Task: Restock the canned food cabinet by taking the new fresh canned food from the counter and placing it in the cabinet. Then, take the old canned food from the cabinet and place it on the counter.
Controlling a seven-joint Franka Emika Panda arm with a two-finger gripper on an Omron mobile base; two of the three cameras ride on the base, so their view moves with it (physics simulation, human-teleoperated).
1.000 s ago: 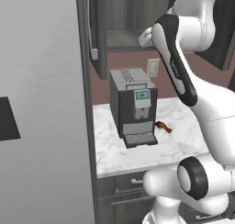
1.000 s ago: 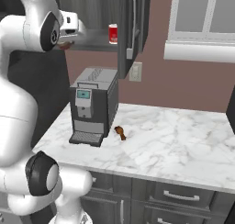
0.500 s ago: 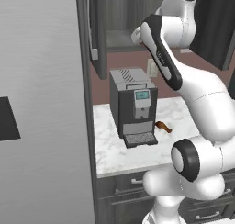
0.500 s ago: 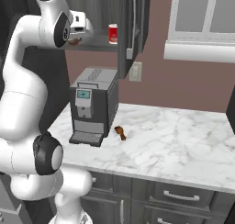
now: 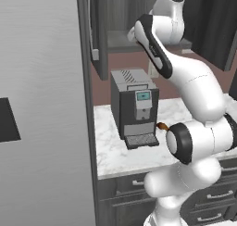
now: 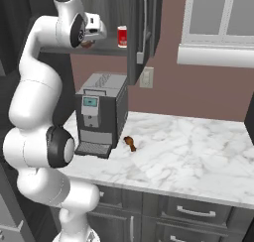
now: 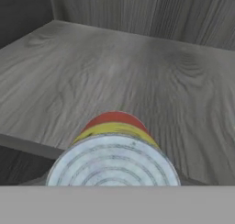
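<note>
The cabinet (image 6: pixel 101 50) stood open above the counter (image 6: pixel 188 151), where a coffee machine (image 6: pixel 101 112) stood on the left. The gripper (image 6: pixel 88 41) held the new fresh canned food (image 7: pixel 114 154) at the shelf's near edge. The old canned food (image 6: pixel 122 36) stood on the shelf, to its right.

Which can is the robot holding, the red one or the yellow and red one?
The yellow-and-red can with the pale ringed lid sits right at the gripper, over the cabinet shelf. The bright red can stands alone on the shelf, apart from the hand.
</note>
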